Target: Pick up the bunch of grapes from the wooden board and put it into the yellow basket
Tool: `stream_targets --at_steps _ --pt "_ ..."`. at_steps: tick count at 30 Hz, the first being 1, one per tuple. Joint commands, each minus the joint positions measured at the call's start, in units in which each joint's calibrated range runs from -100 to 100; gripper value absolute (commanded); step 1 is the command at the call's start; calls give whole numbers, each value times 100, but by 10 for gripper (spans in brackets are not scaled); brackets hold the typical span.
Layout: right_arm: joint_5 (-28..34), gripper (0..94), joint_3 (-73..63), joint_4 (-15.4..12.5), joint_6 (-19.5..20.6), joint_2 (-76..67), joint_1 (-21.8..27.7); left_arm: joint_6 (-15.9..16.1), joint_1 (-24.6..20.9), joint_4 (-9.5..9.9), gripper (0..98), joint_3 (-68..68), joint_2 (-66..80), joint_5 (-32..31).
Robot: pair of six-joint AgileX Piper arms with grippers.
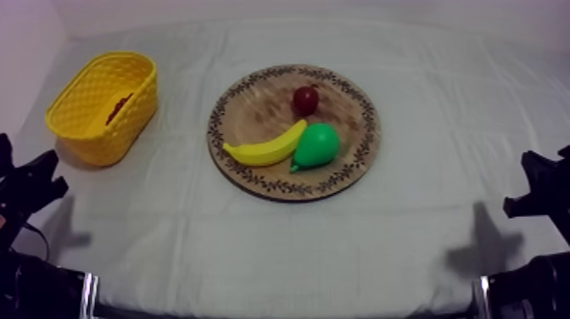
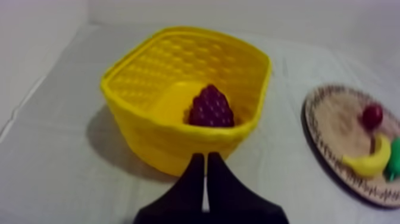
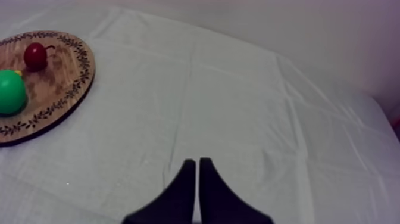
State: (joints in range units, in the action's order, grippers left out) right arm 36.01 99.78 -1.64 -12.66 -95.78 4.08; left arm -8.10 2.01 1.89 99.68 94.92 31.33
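The left gripper (image 2: pixel 206 161) is clenched on nothing, its black fingers together as a narrow wedge, near the basket (image 2: pixel 172 146). The right gripper (image 3: pixel 197 162) is clenched the same way over the creased cloth (image 3: pixel 238 107). The grapes (image 2: pixel 210 107), dark purple and knobbly, lie inside the yellow lattice-walled basket. On the round wooden board (image 1: pixel 360 148) with a leaf-patterned rim lie a smooth banana (image 1: pixel 267 149) touching a green pear (image 1: pixel 318 144), and a small red fruit (image 1: pixel 305 100).

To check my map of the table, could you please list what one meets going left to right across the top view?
Left arm → yellow basket → wooden board → right arm.
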Motion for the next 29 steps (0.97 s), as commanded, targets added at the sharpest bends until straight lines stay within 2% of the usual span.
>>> stream_targets --at_steps 1,8,29 --pt "4 3 -1 0 -1 2 -2 -272 -16 8 0 7 238 7" --pt "4 3 -1 0 1 2 -2 -353 166 13 0 10 484 18" --pt "4 3 -1 0 -1 2 -2 -346 121 13 0 10 508 20"
